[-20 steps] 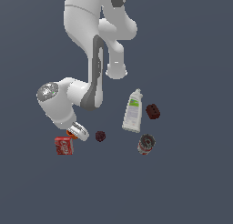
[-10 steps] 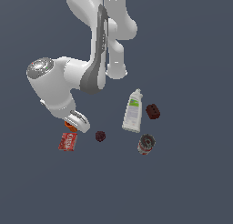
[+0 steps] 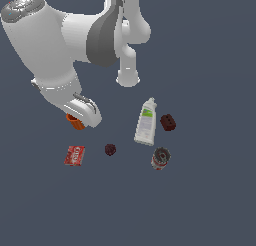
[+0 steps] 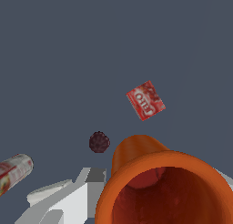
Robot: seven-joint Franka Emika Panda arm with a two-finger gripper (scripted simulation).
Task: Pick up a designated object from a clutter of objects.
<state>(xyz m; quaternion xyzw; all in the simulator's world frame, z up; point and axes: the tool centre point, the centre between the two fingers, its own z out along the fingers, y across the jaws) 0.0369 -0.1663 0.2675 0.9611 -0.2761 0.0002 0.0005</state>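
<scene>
We are judging the pick largely done: the gripper [image 3: 79, 115] is clamping the orange cup [image 4: 166, 186] clear above the worktop, toward its left edge in the exterior view, over the red box [image 3: 74, 155] and maroon lump [image 3: 110, 149].

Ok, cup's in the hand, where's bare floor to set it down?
Bare floor lies on the exterior view's left of the flat red box, and below it and the can. Crowded: white bottle, dark brick, can. The orange cup sits at the hand.
</scene>
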